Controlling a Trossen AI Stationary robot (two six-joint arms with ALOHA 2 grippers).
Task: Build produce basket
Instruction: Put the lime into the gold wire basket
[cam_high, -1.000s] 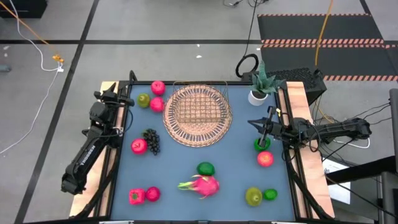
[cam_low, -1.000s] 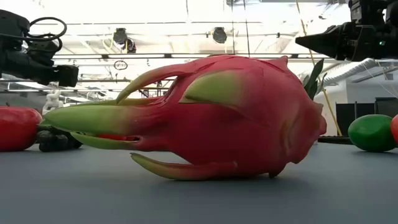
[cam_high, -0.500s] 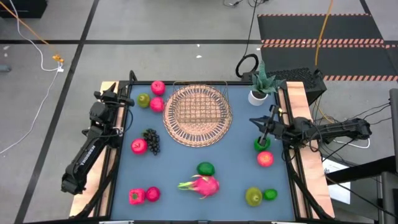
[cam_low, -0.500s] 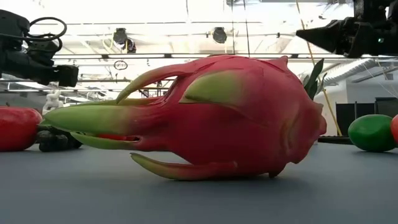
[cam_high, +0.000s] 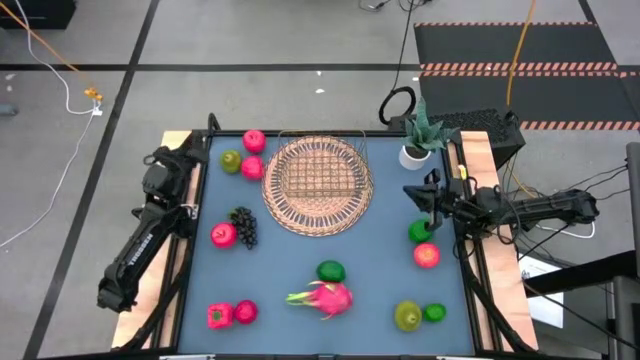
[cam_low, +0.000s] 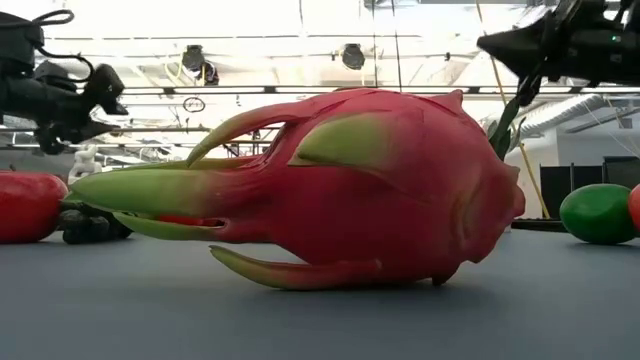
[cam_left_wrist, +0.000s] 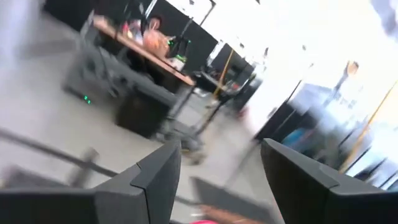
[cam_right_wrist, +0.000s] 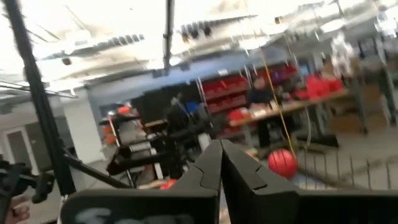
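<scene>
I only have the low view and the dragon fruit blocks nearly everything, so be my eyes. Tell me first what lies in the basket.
Observer: Nothing; the basket holds only its wire frame.
Operator: Report where the right gripper is.
Observer: The right gripper is shut, at the table's right edge between the potted plant and a green fruit.
Operator: Now the left gripper.
Observer: The left gripper is open, empty, over the far left corner.
Operator: Name the produce nearest the basket.
Observer: A pink-red fruit lies just off its left rim.
</scene>
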